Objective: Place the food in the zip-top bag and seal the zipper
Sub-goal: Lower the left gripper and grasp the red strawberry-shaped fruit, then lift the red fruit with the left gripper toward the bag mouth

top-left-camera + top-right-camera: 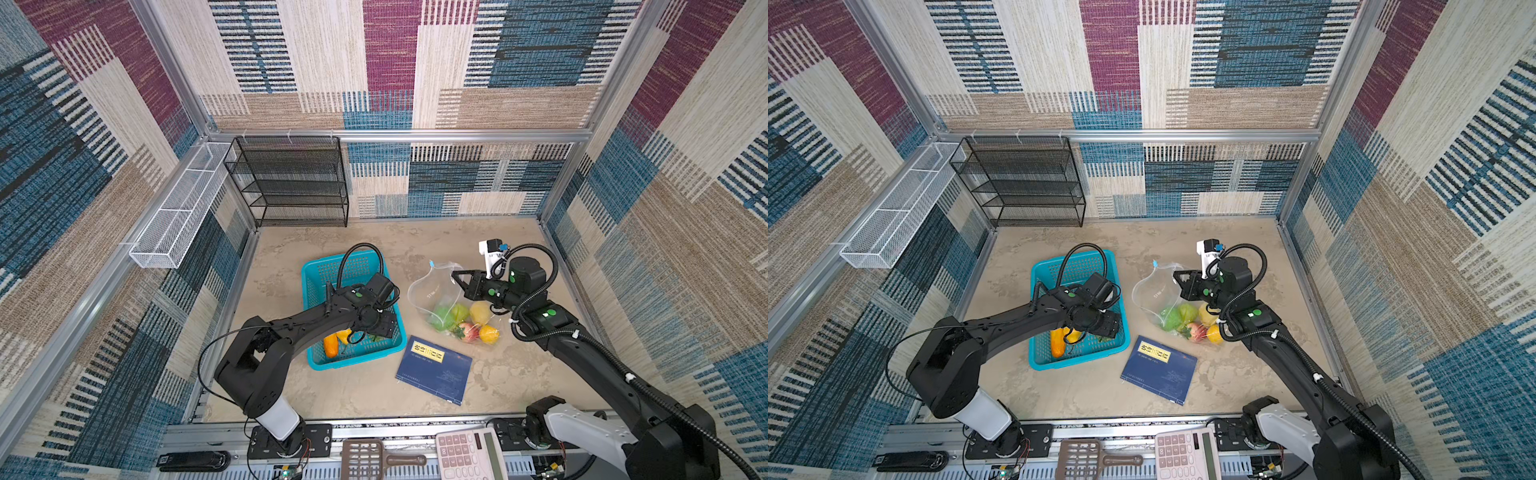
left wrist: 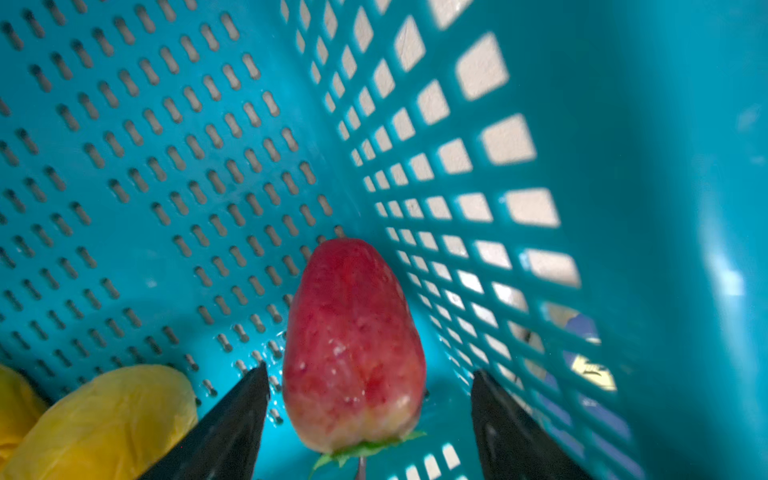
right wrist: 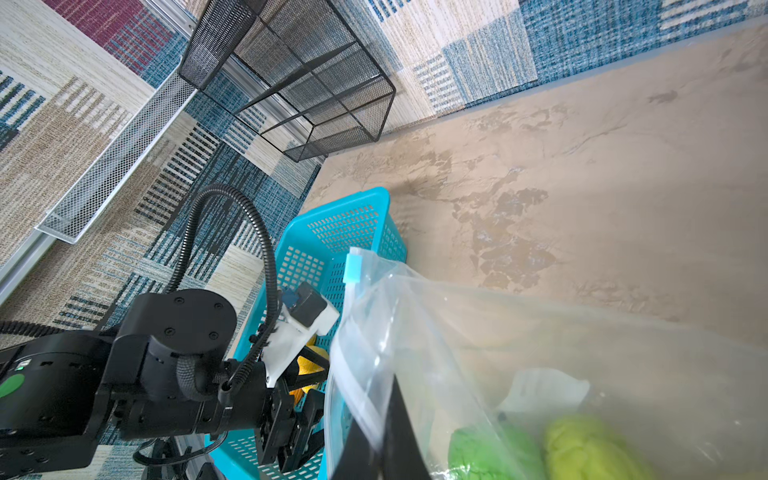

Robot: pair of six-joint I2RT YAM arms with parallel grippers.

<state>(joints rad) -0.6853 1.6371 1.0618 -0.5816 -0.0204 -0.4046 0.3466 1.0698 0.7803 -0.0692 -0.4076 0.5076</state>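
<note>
strawberry (image 2: pixel 353 349) in basket (image 2: pixel 623 166), left gripper (image 2: pixel 370 369) astride

top views: overhead, shared table (image 1: pixel 353 390) | wrists: close, basket (image 2: pixel 623 166) / bag (image 3: pixel 457 332)

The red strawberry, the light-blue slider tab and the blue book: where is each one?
red strawberry (image 2: pixel 353 345): left wrist view, middle of its red body.
slider tab (image 3: pixel 354 269): right wrist view, middle of the tab.
blue book (image 1: pixel 434 374): a top view, plain part of its cover.
</note>
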